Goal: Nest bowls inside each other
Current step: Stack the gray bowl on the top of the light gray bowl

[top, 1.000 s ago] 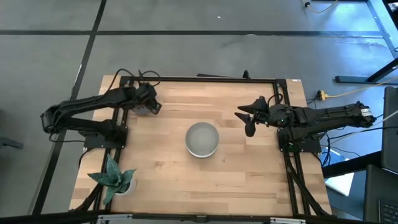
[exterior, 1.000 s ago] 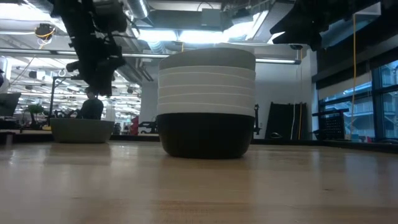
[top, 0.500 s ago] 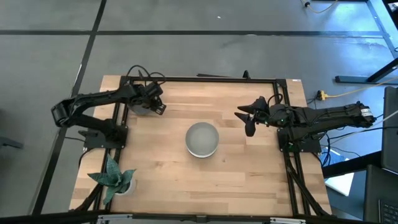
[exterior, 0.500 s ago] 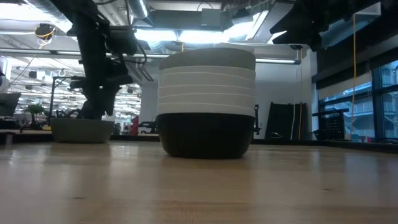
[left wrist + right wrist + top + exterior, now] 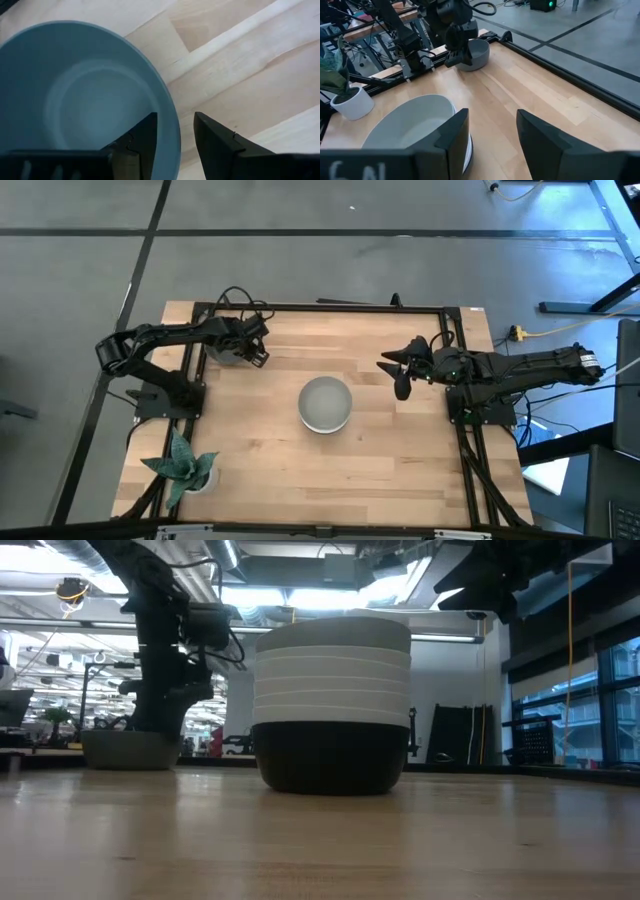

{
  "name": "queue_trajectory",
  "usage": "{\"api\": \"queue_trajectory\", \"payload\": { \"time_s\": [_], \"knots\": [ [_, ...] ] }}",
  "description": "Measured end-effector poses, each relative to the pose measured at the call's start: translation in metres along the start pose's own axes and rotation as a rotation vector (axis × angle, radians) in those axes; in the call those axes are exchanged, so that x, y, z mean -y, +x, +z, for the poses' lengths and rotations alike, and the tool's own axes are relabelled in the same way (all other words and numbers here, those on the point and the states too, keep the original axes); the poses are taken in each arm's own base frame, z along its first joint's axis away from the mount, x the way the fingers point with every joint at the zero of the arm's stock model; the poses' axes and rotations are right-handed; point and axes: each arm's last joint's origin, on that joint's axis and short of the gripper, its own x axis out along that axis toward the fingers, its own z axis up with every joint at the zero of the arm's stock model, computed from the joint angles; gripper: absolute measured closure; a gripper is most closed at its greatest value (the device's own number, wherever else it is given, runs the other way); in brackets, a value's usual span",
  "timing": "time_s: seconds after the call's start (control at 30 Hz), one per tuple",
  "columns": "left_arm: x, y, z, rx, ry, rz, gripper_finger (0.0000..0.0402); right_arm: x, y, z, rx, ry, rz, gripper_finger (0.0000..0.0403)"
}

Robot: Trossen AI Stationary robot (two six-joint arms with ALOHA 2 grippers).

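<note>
A lone grey bowl rests on its base near the table's far-left corner, and it also shows in the low view. My left gripper is open at the bowl's right side. One finger stands inside the rim and the other outside it. The stack of nested bowls stands at mid-table, with a black bowl at the bottom, white ones above and a grey one on top. My right gripper hovers open to the stack's right.
A small green plant in a white pot stands at the table's near-left corner. A black frame runs along the table's far edge and sides. Bare wood lies around the stack and toward the near edge.
My left gripper has come down almost straight at the lone grey bowl's right rim, with its arm swinging along behind it. The bowl, the stack and my right arm have kept still.
</note>
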Motion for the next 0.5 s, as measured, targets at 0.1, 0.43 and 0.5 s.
{"api": "queue_trajectory", "payload": {
  "time_s": [0.1,0.43,0.5],
  "knots": [
    [0.0,0.0001,0.0,0.0,0.003,0.002,0.0281,0.0001,0.0,-0.0002,-0.003,-0.002,-0.002,0.0235],
    [-0.0003,0.0001,-0.0001,-0.001,0.024,0.003,0.0341,0.0001,0.0,-0.0001,-0.002,-0.002,-0.002,0.0235],
    [-0.0004,0.0001,-0.0003,-0.003,0.027,0.004,0.0361,0.0001,0.0,-0.0001,-0.002,-0.002,-0.002,0.0235]
  ]
}}
